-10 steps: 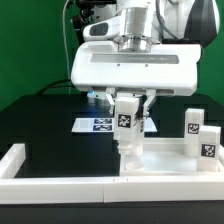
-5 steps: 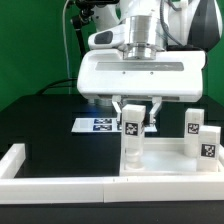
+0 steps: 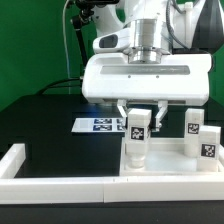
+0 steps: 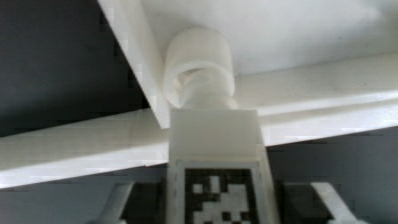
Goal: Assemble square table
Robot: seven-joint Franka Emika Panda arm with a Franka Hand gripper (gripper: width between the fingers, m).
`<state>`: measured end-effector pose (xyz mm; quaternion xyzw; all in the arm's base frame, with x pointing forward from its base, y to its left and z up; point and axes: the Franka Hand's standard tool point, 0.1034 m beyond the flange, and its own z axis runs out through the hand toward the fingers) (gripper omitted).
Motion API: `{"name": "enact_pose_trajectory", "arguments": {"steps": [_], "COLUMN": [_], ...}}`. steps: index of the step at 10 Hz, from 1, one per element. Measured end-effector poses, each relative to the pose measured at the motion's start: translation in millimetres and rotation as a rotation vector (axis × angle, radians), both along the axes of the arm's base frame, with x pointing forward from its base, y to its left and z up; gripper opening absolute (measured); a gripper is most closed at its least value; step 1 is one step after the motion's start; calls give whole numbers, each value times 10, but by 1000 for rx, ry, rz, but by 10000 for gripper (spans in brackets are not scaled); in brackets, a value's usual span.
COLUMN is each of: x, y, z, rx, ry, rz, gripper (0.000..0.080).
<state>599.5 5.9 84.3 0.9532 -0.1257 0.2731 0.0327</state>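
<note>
In the exterior view, the hand [image 3: 138, 118] is hanging low over the black tabletop [image 3: 50, 120], its fingers [image 3: 122, 111] closing narrowly on the tagged upper end of a white leg [image 3: 136, 143]. That leg is standing upright, its foot resting on the square table's tray-like top [image 3: 170, 164], which is lying at the exterior view's right, just behind the low white wall bar [image 3: 60, 186] running along the front edge. Two more tagged legs [image 3: 200, 133] are standing upright side by side at the far right of the tray. The marker board [image 3: 100, 125] is lying flat behind the hand, partly hidden by it.

In the wrist view, the held leg [image 4: 217, 140] is filling the middle of the picture, its black-and-white tag [image 4: 217, 198] facing the camera between the two fingers [image 4: 125, 200]. The leg's far end is meeting the white top of the tray near its corner; whether it is sitting in a corner hole cannot be told, since the picture is blurred there.
</note>
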Motion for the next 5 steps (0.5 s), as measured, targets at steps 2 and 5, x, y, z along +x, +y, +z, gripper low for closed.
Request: {"name": "enact_pose_trajectory", "arguments": {"steps": [2,5], "x": [-17,-2], "y": [-67,-89], "z": [-56,-78], "rx": [-9,-19], "ry": [3,-9], "rz": [-7,-8], "gripper": [289,289]}}
